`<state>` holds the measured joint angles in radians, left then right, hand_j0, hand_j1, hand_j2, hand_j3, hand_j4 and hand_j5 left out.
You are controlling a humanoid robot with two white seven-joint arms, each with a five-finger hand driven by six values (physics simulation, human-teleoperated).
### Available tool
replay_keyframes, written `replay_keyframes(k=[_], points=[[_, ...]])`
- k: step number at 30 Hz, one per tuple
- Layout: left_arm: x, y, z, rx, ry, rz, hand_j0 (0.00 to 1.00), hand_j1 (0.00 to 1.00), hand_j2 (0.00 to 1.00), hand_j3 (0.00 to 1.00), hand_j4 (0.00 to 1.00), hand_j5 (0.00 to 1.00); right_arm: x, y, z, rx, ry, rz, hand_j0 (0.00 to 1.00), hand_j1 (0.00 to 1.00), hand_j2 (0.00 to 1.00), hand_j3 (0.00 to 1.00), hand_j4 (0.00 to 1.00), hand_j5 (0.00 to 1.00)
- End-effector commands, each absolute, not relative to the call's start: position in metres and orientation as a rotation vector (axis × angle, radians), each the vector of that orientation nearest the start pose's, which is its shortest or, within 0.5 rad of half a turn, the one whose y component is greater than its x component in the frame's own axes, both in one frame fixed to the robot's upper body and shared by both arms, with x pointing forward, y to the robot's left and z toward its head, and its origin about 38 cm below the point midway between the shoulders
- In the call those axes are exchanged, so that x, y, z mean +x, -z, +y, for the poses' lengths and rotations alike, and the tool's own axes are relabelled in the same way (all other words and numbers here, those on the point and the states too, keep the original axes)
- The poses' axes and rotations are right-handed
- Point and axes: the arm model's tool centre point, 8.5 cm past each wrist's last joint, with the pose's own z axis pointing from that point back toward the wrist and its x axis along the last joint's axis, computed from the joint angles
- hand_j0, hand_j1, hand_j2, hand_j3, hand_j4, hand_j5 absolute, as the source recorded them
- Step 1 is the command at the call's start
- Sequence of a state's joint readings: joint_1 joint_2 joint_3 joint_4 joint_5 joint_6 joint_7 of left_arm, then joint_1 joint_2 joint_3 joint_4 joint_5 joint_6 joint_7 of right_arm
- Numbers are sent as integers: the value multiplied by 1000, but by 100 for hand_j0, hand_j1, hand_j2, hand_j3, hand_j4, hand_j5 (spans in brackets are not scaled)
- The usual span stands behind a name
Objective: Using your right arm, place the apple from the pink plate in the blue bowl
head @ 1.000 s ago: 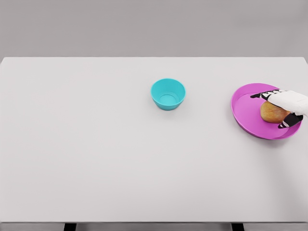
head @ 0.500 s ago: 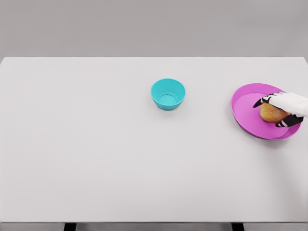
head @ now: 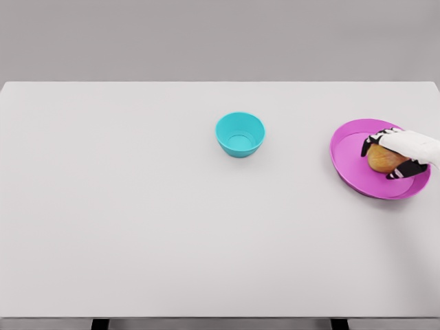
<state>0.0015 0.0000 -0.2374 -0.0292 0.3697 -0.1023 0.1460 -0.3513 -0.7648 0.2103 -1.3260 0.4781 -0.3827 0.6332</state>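
- Pink plate (head: 347, 161): shallow round dish at the right end of the counter (head: 137, 227), close to its right edge. Carries the apple.
- Apple (head: 382, 159): orange-brown fruit sitting right of the plate's middle. Whether it rests on the dish or is just clear of it cannot be told from this view.
- Right robot hand (head: 385, 157): white, with dark fingertips, its arm entering from the picture's right edge. Fingers curled round the apple, dark tips showing on its far side and its near side; judged to be gripping the fruit.
- Left robot hand: not in view.
- Blue bowl (head: 240, 134): small turquoise bowl, upright, nothing inside it, near the middle of the counter and well apart from the plate, to its left.
- Task standing: grasp made, apple not yet carried over, the whole transfer remaining.
- Risk, slip: the fruit is round and smooth-looking; a hold resting mostly on fingertips may let it roll out on the lift.
- Risk, plate: a low sideways pull could drag the apple against the rim and shift the dish.
- Risk, bowl: its mouth is narrow; an off-centre release could bounce the apple out or tip the bowl.
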Motion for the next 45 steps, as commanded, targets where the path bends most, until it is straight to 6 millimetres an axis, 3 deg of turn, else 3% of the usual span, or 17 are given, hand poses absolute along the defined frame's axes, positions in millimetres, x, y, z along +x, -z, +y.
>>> replay_keyframes(k=[1,13,26,41,45], points=[[18,260,283,230,-136,-125,100,100,100,100,100,100,421,-153,-405,-521,-1689,-1104,49,49,49,49,49,49],[18,260,283,230,-136,-125,100,100,100,100,100,100,444,-192,-370,-567,-1697,-1252,48,48,48,48,48,48],[18,260,283,230,-136,-125,100,100,100,100,100,100,468,-217,-299,-529,-1714,-1429,47,47,47,47,47,47],[18,260,283,230,-136,-125,100,100,100,100,100,100,488,-224,-215,-500,-1778,-1490,47,47,47,47,47,47],[18,260,283,230,-136,-125,100,100,100,100,100,100,493,-225,-200,-488,-1788,-1499,47,47,47,47,47,47]])
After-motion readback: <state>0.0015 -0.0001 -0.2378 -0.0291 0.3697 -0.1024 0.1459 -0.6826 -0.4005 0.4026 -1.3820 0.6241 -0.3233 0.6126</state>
